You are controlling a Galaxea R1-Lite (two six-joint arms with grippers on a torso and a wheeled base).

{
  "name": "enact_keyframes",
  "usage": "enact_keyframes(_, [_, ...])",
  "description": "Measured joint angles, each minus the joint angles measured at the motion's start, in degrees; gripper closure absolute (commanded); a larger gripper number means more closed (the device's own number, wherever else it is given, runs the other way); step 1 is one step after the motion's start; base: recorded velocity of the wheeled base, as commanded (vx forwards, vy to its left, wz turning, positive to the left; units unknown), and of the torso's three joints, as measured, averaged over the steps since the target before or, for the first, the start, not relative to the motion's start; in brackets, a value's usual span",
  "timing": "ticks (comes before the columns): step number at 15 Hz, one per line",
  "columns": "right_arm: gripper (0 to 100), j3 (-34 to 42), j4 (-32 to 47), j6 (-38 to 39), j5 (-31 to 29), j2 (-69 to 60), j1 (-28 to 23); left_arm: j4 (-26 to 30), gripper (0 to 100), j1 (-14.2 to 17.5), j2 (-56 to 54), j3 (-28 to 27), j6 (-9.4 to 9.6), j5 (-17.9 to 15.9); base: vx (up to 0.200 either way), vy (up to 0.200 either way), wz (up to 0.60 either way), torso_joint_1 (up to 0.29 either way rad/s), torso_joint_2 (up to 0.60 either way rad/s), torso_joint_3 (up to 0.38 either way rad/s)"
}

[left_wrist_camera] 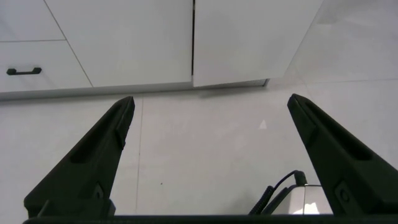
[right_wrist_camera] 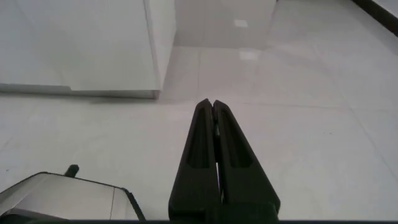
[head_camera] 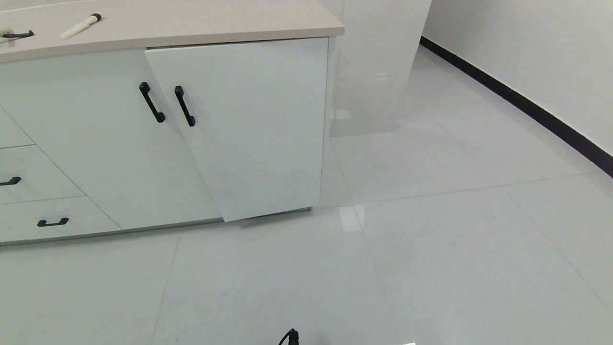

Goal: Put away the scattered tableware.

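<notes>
**Op:** Status, L side?

**Tech:** Left end effector (left_wrist_camera: 210, 99) is hanging over the floor (left_wrist_camera: 199, 143). Its fingers (left_wrist_camera: 93, 162) are standing wide apart and are gripping nothing.

**Op:** R side?

**Tech:** Right end effector (right_wrist_camera: 212, 104) is also hanging over the floor. Both fingers are pressing flat against each other, w/ nothing between them.

**Op:** What's sitting ahead of them?

**Tech:** A white cabinet. The cabinet door (head_camera: 239, 129) is standing ajar, w/ its handle edge swinging out toward the robot and its lower corner projecting over the floor. Its black handle (head_camera: 185, 106) is sitting just beside the neighbouring door's handle (head_camera: 152, 102). Drawers (head_camera: 28, 172) w/ black pulls are stacking up on the robot's left of that neighbouring door.

**Op:** Tableware loc?

**Tech:** Up on the table (head_camera: 191, 21), i.e. the beige top over the cabinet, well apart from both end effectors. A white-handled utensil (head_camera: 81, 26) w/ a black tip is lying at an angle near the table's left part. A dark utensil (head_camera: 17, 34) is lying farther left, partly cut off by the head view's edge, so I can't tell the type.

**Op:** Surroundings?

**Tech:** A white wall w/ a black baseboard (head_camera: 517, 100) is running along the robot's right.
</notes>
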Motion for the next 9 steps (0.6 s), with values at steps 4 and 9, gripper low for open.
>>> enact_keyframes(4, [100, 0.02, 2.94, 3.58, -7.09, 0.00, 0.05, 0.05, 0, -0.02, 0.00, 0.00, 0.00, 0.02, 0.000, 0.050, 0.00, 0.002, 0.00, -0.001])
enact_keyframes(9, [100, -0.05, 3.07, 3.77, -7.18, 0.00, 0.13, 0.00, 0, 0.00, 0.00, 0.00, 0.16, -0.09, 0.000, 0.200, 0.00, 0.001, 0.00, 0.000])
